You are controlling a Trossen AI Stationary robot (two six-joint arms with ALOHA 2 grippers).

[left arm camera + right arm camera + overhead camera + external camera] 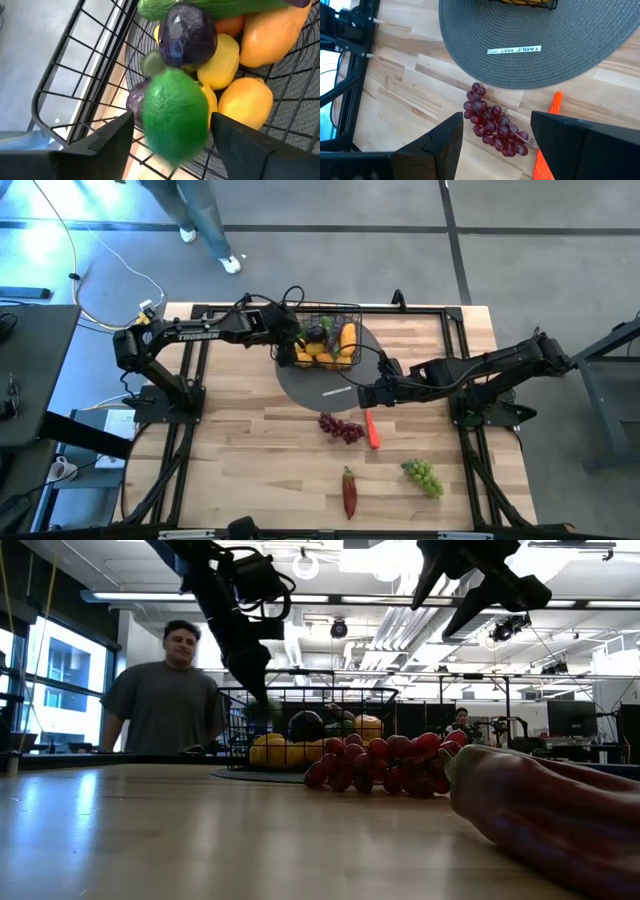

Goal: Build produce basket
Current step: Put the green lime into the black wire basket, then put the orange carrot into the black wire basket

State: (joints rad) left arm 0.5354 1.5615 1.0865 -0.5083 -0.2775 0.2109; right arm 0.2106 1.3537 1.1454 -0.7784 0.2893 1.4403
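The black wire basket [325, 330] stands on the grey round mat [325, 380] and holds lemons, a purple plum [187, 35], a mango and a cucumber. My left gripper [290, 345] is open over the basket's left end. A blurred round green fruit [175, 117] sits between its fingers, above the fruit in the basket. My right gripper [365, 395] is open and empty, above the mat's near edge. Purple grapes [495, 127] and an orange carrot [545, 150] lie on the table below it. My left gripper comes at the basket from above, slanting down, with one finger [112, 137] on each side of the green fruit. Whether the fingers touch the fruit, I cannot tell.
A red pepper [349, 492] and green grapes [423, 477] lie near the table's front edge. In the low view the pepper [545, 805] fills the near right. A person [165, 690] stands beyond the table's far edge. Bare wood lies at the near left.
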